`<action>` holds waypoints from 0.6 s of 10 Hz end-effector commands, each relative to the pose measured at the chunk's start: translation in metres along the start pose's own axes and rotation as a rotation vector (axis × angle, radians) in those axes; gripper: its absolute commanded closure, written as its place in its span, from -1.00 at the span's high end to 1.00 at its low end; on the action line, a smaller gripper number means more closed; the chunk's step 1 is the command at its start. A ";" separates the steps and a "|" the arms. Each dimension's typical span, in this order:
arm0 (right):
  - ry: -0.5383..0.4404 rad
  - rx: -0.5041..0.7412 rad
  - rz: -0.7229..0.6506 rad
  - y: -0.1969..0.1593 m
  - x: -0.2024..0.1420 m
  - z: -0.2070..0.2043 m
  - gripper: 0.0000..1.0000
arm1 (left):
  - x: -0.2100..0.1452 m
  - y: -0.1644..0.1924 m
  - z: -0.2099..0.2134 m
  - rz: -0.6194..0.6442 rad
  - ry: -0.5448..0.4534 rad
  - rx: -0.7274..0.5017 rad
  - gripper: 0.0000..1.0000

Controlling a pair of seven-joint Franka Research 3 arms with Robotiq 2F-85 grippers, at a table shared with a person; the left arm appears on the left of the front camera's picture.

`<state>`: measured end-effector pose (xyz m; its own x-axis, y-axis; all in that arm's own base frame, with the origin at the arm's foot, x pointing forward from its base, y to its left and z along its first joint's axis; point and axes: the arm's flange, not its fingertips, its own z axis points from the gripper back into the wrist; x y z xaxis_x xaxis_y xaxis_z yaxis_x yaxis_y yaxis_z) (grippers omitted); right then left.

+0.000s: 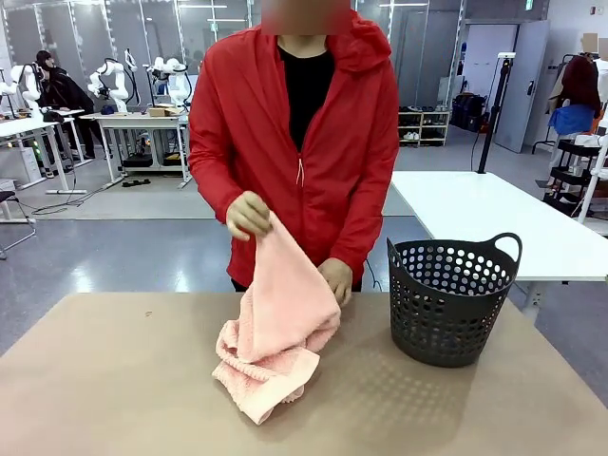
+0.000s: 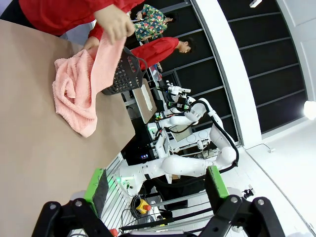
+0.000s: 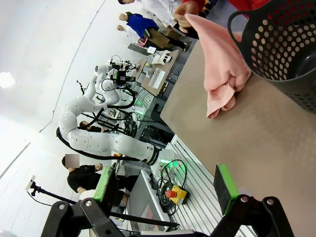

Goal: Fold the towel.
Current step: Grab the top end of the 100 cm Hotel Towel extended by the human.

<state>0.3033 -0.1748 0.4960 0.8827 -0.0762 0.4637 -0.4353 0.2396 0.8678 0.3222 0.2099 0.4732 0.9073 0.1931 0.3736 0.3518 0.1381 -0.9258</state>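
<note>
The salmon-pink towel point(image 1: 275, 332) lies bunched on the brown table point(image 1: 114, 380), its upper part lifted by the person's hand point(image 1: 249, 216). The person's other hand point(image 1: 336, 278) rests at its far edge. The towel also shows in the left wrist view point(image 2: 79, 89) and the right wrist view point(image 3: 219, 64). My left gripper point(image 2: 155, 190) stands open, well back from the towel, with nothing between its green-padded fingers point(image 2: 95, 183). In the same way my right gripper point(image 3: 168, 187) is open and holds nothing, hanging beyond the table's edge.
A dark perforated basket point(image 1: 451, 299) with handles stands on the table to the right of the towel. The person in a red jacket point(image 1: 294, 133) stands at the far side. A white table point(image 1: 494, 223) is behind on the right.
</note>
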 end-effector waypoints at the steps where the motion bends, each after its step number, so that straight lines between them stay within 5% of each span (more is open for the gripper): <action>1: -0.008 0.011 0.022 0.001 0.002 0.001 1.00 | -0.001 -0.001 0.001 -0.007 0.004 -0.014 1.00; 6: -0.008 0.011 0.022 0.001 0.002 0.001 1.00 | -0.001 -0.001 0.001 -0.007 0.004 -0.014 1.00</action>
<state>0.3033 -0.1748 0.4960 0.8826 -0.0761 0.4638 -0.4353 0.2396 0.8678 0.3222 0.2099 0.4732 0.9073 0.1930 0.3736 0.3518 0.1381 -0.9258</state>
